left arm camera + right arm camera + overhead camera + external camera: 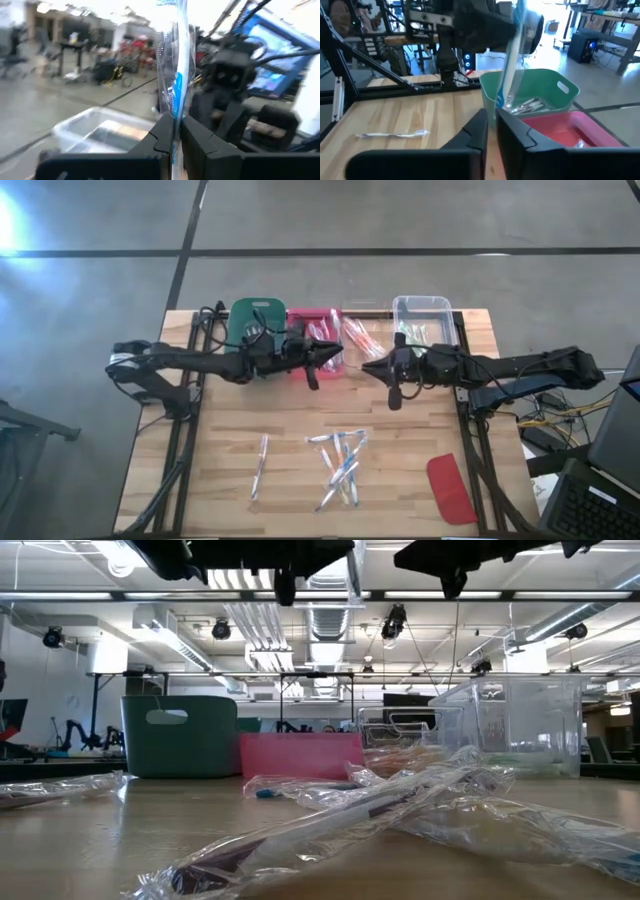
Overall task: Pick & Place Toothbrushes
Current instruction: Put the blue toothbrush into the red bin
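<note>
Wrapped toothbrush (175, 75) | pinched upright in left gripper (175, 131) | right gripper (491, 116) nipping its other end

The left gripper (175, 137) has its jaws pinched on a wrapped toothbrush (173, 75) with blue accents, standing upright between them. Just beyond it sits the other arm's dark gripper (235, 95). A clear plastic bin (95, 130) lies below.

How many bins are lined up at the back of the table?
4: a green bin on the left, a pink bin next to it, two clear bins on the right. The arms hide part of each.
</note>
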`<action>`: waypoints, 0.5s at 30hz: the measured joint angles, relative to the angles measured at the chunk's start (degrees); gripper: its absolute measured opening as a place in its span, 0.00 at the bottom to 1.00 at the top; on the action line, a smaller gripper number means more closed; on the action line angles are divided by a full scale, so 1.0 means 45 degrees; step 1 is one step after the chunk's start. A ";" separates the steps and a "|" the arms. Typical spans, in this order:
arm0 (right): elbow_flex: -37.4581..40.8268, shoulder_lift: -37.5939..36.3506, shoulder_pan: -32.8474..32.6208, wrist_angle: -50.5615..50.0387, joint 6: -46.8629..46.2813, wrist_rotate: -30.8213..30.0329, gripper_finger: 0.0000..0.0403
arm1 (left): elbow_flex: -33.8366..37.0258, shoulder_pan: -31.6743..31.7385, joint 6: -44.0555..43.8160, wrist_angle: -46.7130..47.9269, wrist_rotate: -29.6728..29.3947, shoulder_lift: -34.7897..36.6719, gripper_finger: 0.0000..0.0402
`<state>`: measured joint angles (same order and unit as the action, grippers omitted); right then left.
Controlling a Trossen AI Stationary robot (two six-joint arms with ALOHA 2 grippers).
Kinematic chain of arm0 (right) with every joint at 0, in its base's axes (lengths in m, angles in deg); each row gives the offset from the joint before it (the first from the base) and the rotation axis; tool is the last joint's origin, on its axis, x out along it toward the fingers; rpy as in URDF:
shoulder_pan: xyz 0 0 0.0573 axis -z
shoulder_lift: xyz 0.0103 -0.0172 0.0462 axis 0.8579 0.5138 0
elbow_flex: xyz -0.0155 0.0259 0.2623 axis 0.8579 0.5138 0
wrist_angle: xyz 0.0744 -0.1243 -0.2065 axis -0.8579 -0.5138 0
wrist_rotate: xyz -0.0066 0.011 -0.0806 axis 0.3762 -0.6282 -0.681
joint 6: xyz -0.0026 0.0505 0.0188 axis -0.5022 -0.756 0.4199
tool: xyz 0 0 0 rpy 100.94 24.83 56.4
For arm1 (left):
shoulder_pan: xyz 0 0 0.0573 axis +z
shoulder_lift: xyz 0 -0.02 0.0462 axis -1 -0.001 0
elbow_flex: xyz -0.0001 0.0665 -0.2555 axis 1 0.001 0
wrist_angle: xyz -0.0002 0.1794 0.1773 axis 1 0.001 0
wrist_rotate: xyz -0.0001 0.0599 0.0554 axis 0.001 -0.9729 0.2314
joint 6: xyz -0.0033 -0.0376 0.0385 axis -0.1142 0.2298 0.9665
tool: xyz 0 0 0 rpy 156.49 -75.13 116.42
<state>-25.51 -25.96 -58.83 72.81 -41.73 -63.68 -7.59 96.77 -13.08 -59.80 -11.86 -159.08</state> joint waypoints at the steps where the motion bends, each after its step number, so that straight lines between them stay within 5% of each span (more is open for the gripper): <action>1: -0.0030 0.0117 0.0005 0.0044 0.0017 -0.0011 0.11 | -0.0086 0.0000 0.0109 -0.0294 0.0275 -0.0127 0.06; 15: -0.0623 0.0832 0.0005 0.0556 0.0394 -0.0013 0.47 | -0.0744 -0.0005 0.0776 -0.0663 0.1389 -0.0621 0.06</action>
<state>-28.31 -22.21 -58.81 75.31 -39.95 -63.74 -10.94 96.75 -9.59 -62.79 -5.61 -161.88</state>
